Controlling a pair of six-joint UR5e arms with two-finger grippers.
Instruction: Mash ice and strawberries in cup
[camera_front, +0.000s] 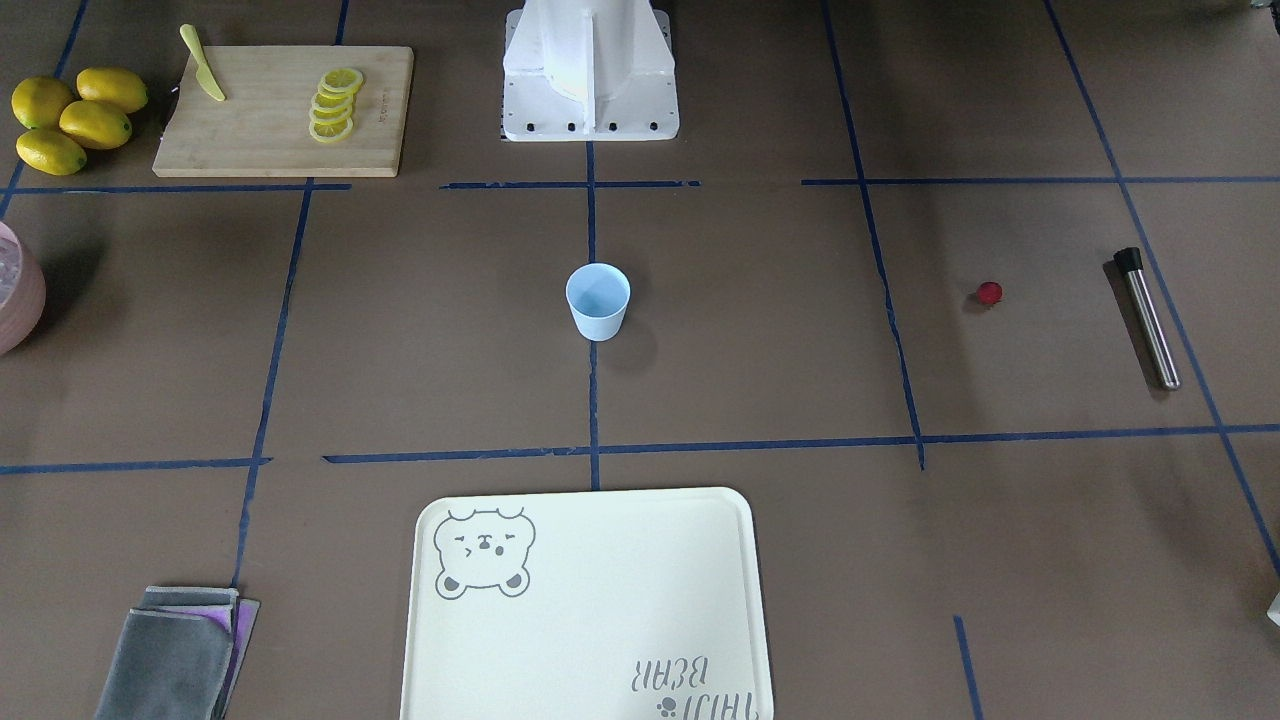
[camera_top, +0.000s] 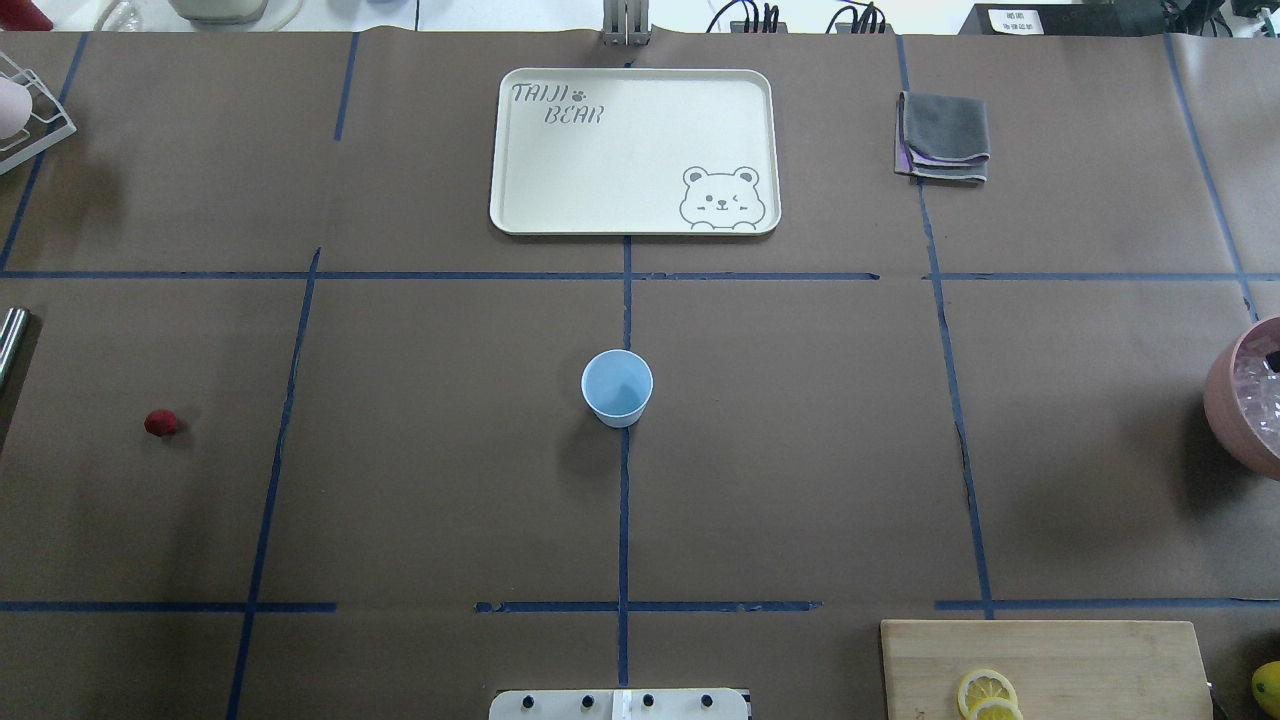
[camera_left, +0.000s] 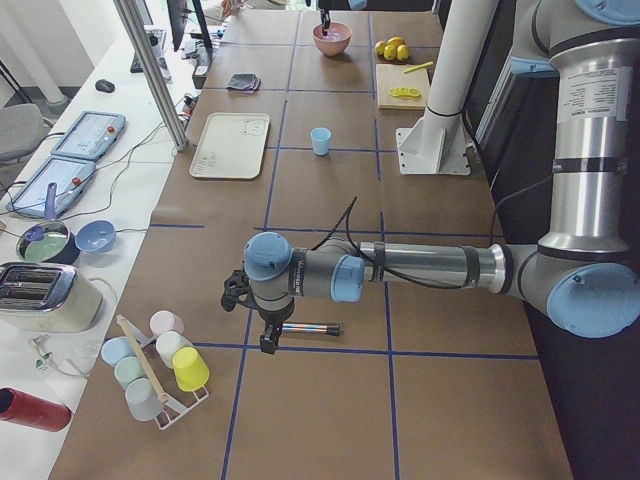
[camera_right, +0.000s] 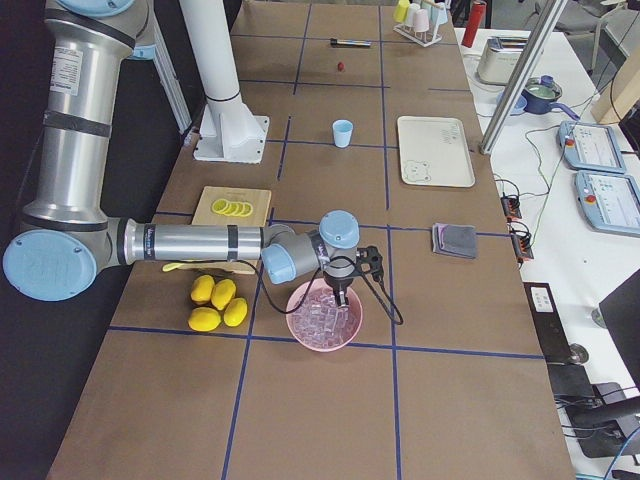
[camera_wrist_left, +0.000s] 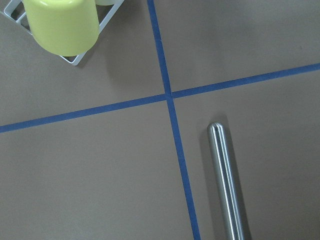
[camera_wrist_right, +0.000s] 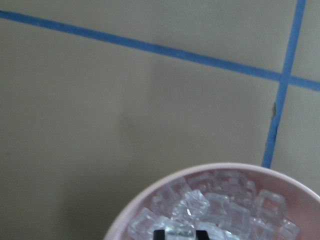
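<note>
The pale blue cup (camera_front: 598, 300) (camera_top: 617, 387) stands upright and looks empty at the table's centre. One red strawberry (camera_front: 989, 292) (camera_top: 160, 423) lies on the robot's left half. The ice (camera_wrist_right: 220, 207) fills a pink bowl (camera_wrist_right: 150, 202) (camera_top: 1228, 395) at the right edge. My right gripper (camera_wrist_right: 180, 233) reaches into that bowl, its black fingertips (camera_wrist_right: 159, 234) a cube's width apart with a cube between them. My left gripper (camera_left: 268, 338) hangs over a steel muddler (camera_wrist_left: 227, 185) (camera_front: 1148, 318). No fingers show in its wrist view, so I cannot tell whether it is open.
A cream bear tray (camera_top: 560, 170) and a folded grey cloth (camera_top: 944, 137) lie on the far side. A cutting board (camera_front: 270, 125) holds lemon slices and a yellow knife, with whole lemons (camera_front: 75, 118) beside it. A rack of cups (camera_left: 155, 370) stands near the left gripper.
</note>
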